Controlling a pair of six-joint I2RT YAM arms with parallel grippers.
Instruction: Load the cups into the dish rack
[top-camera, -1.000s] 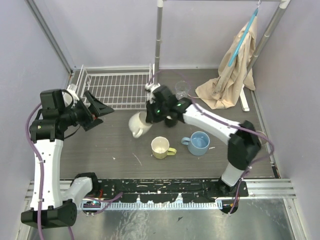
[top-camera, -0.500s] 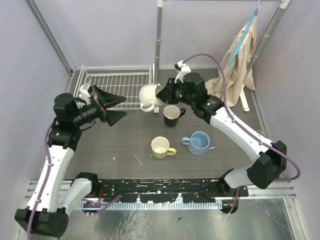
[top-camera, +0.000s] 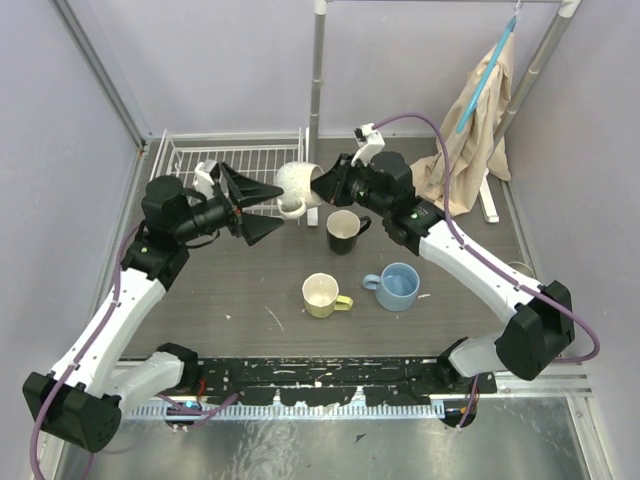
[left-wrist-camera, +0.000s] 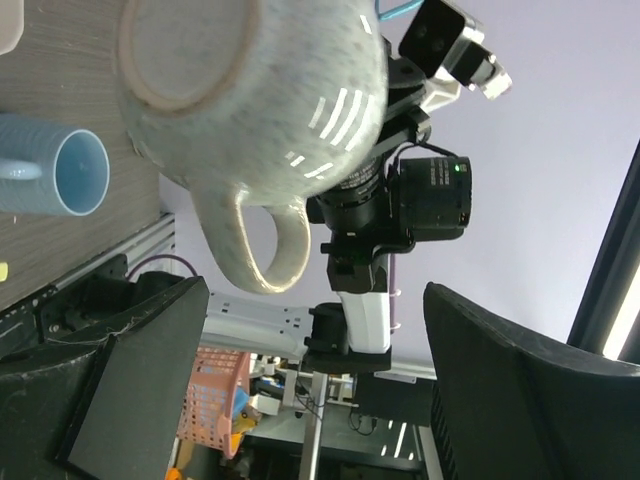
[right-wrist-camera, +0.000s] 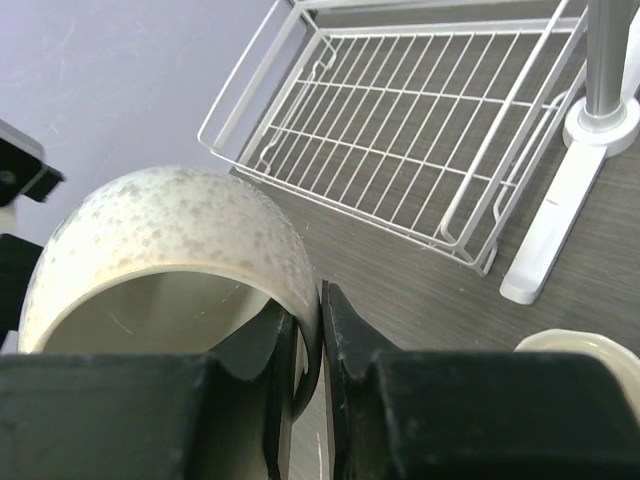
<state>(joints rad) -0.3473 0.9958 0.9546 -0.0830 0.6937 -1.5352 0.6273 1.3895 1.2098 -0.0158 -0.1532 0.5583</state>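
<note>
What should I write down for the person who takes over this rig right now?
Left gripper: open, pointed at the white mug, not gripping it.
Right gripper: shut on that mug's rim, holding it in the air beside the rack.
On the table: black mug, yellow mug, blue mug. The glass is not in view.
Done: nothing is in the rack yet.
Left: every one to load.
</note>
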